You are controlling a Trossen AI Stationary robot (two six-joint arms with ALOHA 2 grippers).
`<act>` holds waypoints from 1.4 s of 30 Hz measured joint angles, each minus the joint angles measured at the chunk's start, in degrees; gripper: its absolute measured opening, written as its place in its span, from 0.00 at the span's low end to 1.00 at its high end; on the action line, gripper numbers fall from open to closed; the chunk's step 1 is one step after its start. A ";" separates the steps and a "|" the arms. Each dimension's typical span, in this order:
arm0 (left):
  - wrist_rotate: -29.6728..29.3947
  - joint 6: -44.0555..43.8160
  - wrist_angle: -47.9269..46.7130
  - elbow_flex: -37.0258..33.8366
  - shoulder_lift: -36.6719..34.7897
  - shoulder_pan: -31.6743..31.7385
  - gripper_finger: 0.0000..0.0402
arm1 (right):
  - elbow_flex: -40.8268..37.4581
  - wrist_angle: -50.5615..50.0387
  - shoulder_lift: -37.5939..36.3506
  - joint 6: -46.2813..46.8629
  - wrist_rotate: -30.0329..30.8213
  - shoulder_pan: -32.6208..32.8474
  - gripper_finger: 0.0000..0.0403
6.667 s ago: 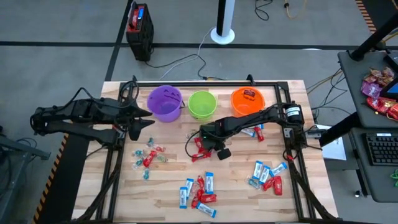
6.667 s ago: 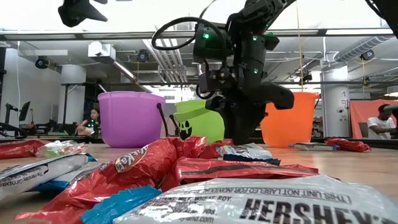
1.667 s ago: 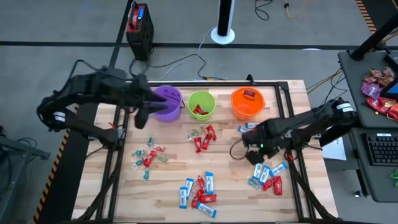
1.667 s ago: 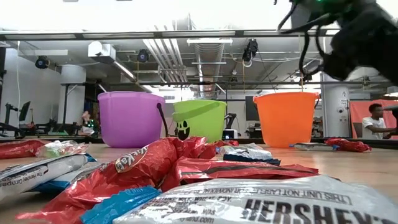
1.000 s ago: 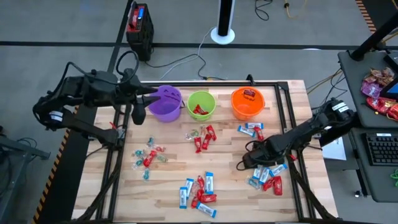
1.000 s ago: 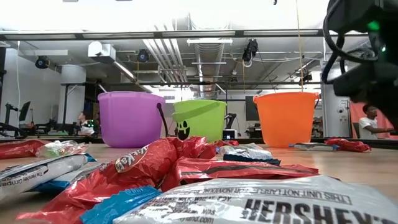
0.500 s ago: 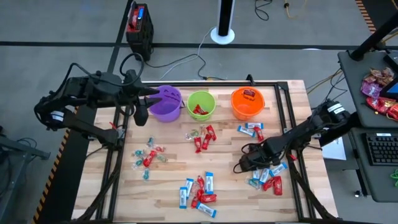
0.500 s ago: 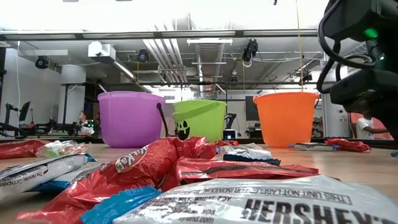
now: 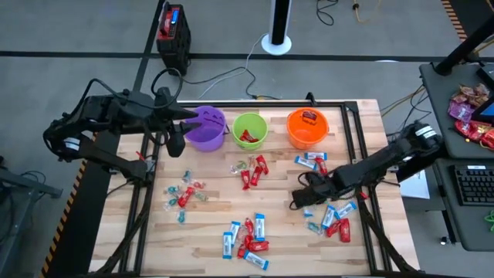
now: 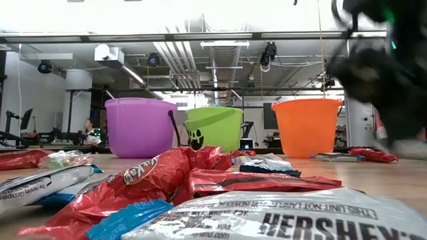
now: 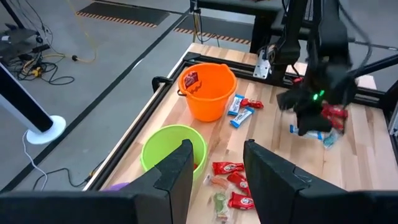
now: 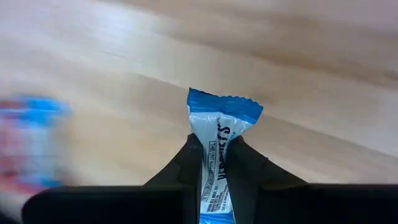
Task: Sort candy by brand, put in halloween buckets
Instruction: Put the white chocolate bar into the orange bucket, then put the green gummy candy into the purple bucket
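Note:
Three buckets stand along the far edge: purple (image 9: 204, 127), lime green (image 9: 250, 130) with red pieces inside, orange (image 9: 307, 127) with one red piece. Candy lies in loose heaps: teal and red pieces (image 9: 184, 194), red ones at the centre (image 9: 251, 170), blue-and-white bars with red near the front (image 9: 245, 238) and on the right (image 9: 332, 218). My right gripper (image 9: 299, 200) is left of the right heap, shut on a blue-and-white bar (image 12: 219, 143). My left gripper (image 11: 217, 168) hovers open beside the purple bucket. My right gripper pinches the blue-and-white bar between its two fingers (image 12: 191, 163), across the wrapper's width. The bar lies along the fingers. Its blue crimped end (image 12: 225, 106) sticks out past the fingertips over the wooden table. Whether it is lifted clear, I cannot tell.
Two blue bars and a red piece (image 9: 312, 161) lie just in front of the orange bucket. A black frame (image 9: 351, 131) borders the table. Bare wood shows between the centre and right heaps. A side desk on the right carries red-pink bags (image 9: 471, 108).
My right gripper has moved to the right heap, toward the table's right and a little toward the near edge, and it shows blurred with motion in the low view. One blue-and-white bar has come away from the heap with it.

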 joint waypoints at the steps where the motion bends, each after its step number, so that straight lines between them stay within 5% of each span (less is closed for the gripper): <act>1: 0.02 0.13 -0.55 0.00 0.00 0.00 0.31 | 0.02 2.05 -2.09 -1.06 3.14 -0.54 0.10; 6: 3.19 -1.49 -2.17 -2.28 -0.04 -0.02 0.31 | 0.10 15.43 -11.53 -17.86 22.65 -7.08 0.10; 9: 6.60 -6.33 -2.62 -5.98 -0.06 -0.08 0.31 | 2.03 18.88 -15.54 -31.68 28.28 -14.16 0.10; 13: 11.78 -15.74 -3.19 -12.50 -0.08 -1.17 0.31 | 10.78 10.75 -17.10 -46.24 26.37 -25.79 0.10; 20: 14.58 -33.87 -3.92 -20.76 -0.08 -6.05 0.31 | 35.22 -34.12 -7.28 -56.38 19.03 -45.76 0.10; 23: 14.61 -38.79 -4.08 -22.26 -0.11 -7.45 0.31 | 42.38 -44.34 -1.57 -63.57 16.10 -51.22 0.14; 33: 13.74 -46.19 -4.54 -21.83 -0.02 -8.23 0.31 | 48.71 -44.45 8.26 -76.10 6.58 -57.17 0.42; 38: 16.09 -49.90 -9.89 -22.40 0.62 -11.62 0.31 | 48.71 -44.43 8.16 -79.35 5.32 -57.09 0.47; 42: 17.00 -43.02 -10.07 -26.11 1.65 -18.20 0.31 | 48.71 -44.43 6.20 -80.38 5.35 -57.00 0.48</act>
